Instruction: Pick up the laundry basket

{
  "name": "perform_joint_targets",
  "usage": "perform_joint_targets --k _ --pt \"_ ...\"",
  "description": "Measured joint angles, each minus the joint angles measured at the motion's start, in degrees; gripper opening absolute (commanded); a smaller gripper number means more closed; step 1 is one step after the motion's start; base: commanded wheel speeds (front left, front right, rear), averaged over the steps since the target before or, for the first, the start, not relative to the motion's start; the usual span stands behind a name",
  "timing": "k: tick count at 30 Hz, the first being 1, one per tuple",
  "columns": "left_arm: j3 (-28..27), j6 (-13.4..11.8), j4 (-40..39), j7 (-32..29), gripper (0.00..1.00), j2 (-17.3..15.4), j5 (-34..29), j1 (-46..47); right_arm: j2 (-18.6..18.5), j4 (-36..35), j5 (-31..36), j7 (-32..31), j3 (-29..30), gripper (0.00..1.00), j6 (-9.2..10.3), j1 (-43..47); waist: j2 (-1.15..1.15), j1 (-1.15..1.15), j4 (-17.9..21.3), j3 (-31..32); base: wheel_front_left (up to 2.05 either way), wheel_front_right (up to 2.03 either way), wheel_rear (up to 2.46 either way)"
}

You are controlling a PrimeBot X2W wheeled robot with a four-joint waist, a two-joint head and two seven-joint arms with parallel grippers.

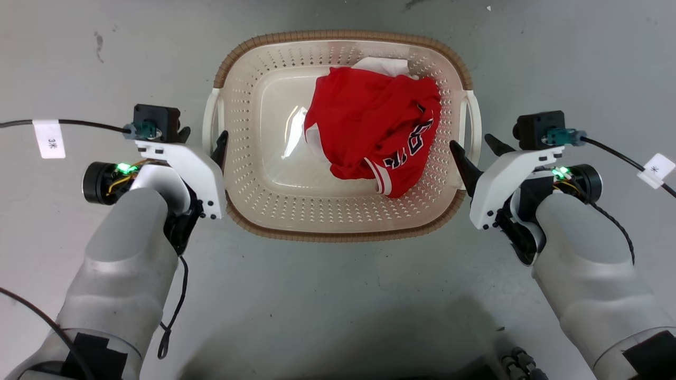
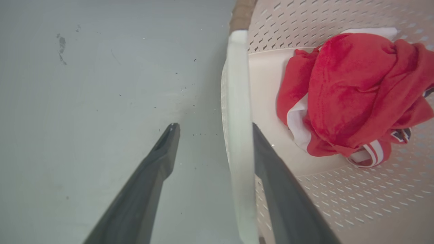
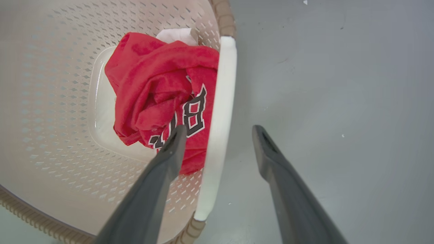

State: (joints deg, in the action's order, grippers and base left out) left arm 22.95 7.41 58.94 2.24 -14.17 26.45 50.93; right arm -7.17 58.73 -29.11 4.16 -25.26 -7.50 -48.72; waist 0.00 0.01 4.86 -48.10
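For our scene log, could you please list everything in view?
laundry basket: one, cream with brown rim, on the floor, centre.
handles: two, white, one on each basket side.
garment: one, red with white trim, inside the basket.
cloth: one, white, peeking out past the garment.
floor: one, grey, all around.
cable tags: two, white, beside the wrists.
left gripper: one, dark fingers, open, straddling the left handle.
right gripper: one, dark fingers, open, straddling the right handle.

Bright, diffuse light; glare streak inside laundry basket [image 1: 274, 174]; dark shadow on floor [image 1: 338, 316]; wrist views edge-warped, soft.
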Motion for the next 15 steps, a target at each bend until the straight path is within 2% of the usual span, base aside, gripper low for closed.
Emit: perform_joint_targets --k 10,11,15 --pt "2.34 0.00 3.22 -2.87 1.00 -0.63 2.88 3.61 1.25 4.36 -5.73 -2.87 -5.37 1.00 0.00 -3.33 0.00 0.00 0.98 -1.30 0.00 0.00 0.00" --pt "2.69 0.00 3.36 -3.19 0.00 -0.62 3.20 3.67 1.35 4.68 -6.45 -3.54 -5.78 0.00 0.00 -3.44 0.00 0.00 1.05 -1.27 0.00 0.00 0.00" --pt "4.36 0.14 3.33 -4.17 0.00 -0.19 4.70 4.09 1.53 5.54 -8.49 -4.72 -7.32 0.00 -0.02 -4.03 0.00 0.00 1.11 -1.15 0.00 0.00 0.00"
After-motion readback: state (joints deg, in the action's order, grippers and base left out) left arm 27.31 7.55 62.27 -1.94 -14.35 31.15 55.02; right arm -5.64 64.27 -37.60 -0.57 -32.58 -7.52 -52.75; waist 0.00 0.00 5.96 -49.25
